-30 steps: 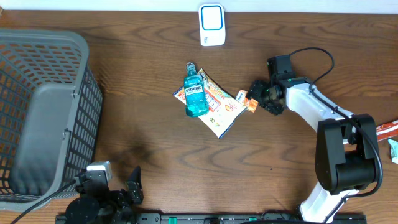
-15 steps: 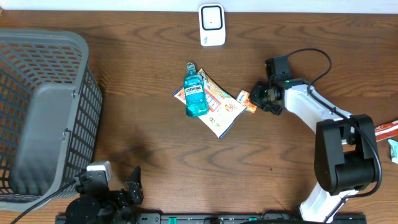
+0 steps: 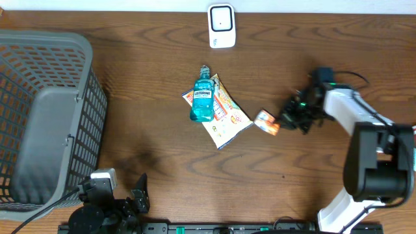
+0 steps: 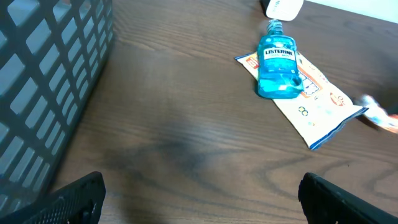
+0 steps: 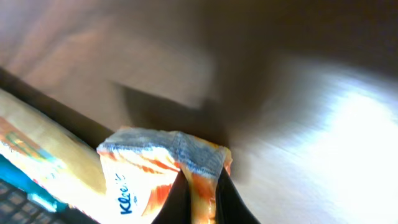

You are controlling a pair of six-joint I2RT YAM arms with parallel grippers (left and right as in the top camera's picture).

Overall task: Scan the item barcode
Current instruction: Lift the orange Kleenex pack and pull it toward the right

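Tissue packet (image 3: 266,121) now in closed pinch of right tool (image 3: 280,122), slightly farther right.

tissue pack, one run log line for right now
right gripper: shut on tissue pack | left gripper: open, empty | scanner: apart from pack

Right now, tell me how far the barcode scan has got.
Done: right pincer shut on the orange packet. In hand: the packet is beside the snack bag, far from the white scanner. Left: carrying it to the scanner and showing its barcode.
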